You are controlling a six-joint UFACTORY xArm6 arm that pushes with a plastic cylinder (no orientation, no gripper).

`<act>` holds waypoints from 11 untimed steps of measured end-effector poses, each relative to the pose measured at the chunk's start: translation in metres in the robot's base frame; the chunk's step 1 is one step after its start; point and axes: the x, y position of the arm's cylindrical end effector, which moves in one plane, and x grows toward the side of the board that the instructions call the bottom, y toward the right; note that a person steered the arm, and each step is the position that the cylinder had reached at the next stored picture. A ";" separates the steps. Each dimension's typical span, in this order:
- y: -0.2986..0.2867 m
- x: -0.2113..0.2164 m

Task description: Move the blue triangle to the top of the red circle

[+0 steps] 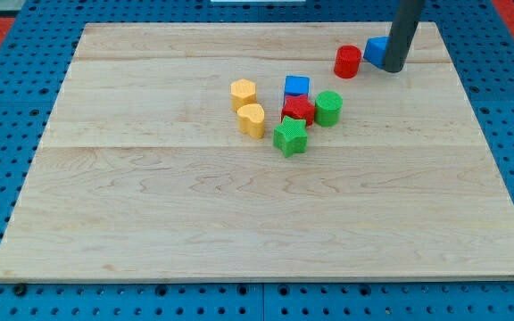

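Blue triangle (376, 50) touches my tip (392, 69), beside the red circle (348, 61).

The worktop (150, 223) carries a tight cluster near its centre: yellow hexagon (244, 92), yellow heart (252, 119), blue cube (297, 86), red star (298, 109), green cylinder (328, 108), green star (290, 136). Passage between these is blocked. At the view's top right, the red cylinder (348, 61) and blue triangle (377, 50) stand close together, my tip (392, 69) touching the triangle.
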 end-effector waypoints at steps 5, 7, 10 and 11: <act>0.000 -0.057; -0.013 -0.057; -0.027 0.117; -0.040 0.080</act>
